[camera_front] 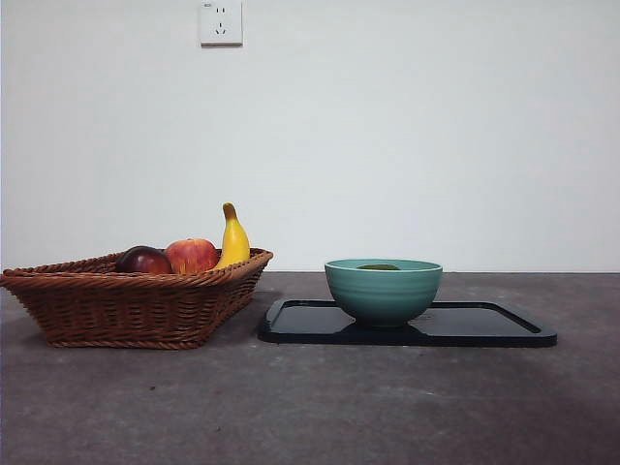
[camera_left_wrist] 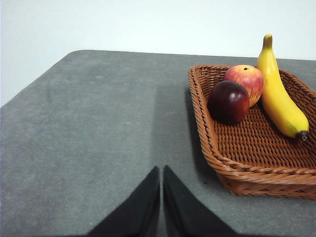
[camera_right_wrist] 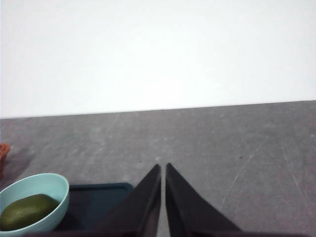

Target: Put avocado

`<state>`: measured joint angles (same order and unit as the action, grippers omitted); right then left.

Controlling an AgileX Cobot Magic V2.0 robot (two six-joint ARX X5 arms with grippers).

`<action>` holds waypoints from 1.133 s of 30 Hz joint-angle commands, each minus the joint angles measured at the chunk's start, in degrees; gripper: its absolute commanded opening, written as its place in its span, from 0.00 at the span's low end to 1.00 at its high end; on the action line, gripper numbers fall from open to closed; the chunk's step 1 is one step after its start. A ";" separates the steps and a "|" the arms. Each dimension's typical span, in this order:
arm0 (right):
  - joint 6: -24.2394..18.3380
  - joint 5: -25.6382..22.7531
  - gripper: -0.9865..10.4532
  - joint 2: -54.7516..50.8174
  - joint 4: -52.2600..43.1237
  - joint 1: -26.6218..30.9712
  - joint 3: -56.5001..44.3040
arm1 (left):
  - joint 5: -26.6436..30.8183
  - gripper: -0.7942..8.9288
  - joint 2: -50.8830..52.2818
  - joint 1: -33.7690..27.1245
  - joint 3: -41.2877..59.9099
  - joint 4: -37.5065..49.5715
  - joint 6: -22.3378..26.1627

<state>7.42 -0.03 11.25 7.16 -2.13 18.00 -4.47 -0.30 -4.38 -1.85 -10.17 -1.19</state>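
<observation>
Since the avocado (camera_right_wrist: 25, 211) already lay inside the teal bowl (camera_right_wrist: 58, 190), with only a sliver of its top showing over the rim in the front view, the placing step looked done — my reading, not an observation. Remaining risk seemed small. If either arm swung low across the counter (camera_front: 310, 407), it could clip the bowl and slide it on the black tray (camera_front: 484, 325); the bowl sat near the tray's middle, so a light nudge would probably not tip it off. A second risk: mistaking the dark red-purple fruit (camera_left_wrist: 228, 101) for the target and starting an unneeded pick.

Claws: the left claw (camera_left_wrist: 161, 197) had its jaws pressed together, holding nothing, above bare counter, with the wicker basket (camera_left_wrist: 207, 143) ahead of it and off to one side. The right claw (camera_right_wrist: 163, 197) was likewise closed and empty; the bowl sat just beside it, well apart from the tips, at the near edge of its view. Neither claw showed in the front view.

Containers:
- Basket — held the dark red-purple fruit, a red apple (camera_left_wrist: 245, 79) touching it, and a banana (camera_left_wrist: 279, 94) leaning along the far side.
- Bowl — held the avocado only.
- Tray — carried the bowl; nothing else on it.
</observation>
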 commanded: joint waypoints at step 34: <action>3.93 -3.02 0.09 -11.04 1.73 0.87 -17.35 | 0.00 0.09 0.11 -0.15 1.18 -0.48 -0.42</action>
<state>10.76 -2.98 0.30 9.32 -1.32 0.93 -4.45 -0.30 -4.38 -1.85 -10.17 -1.19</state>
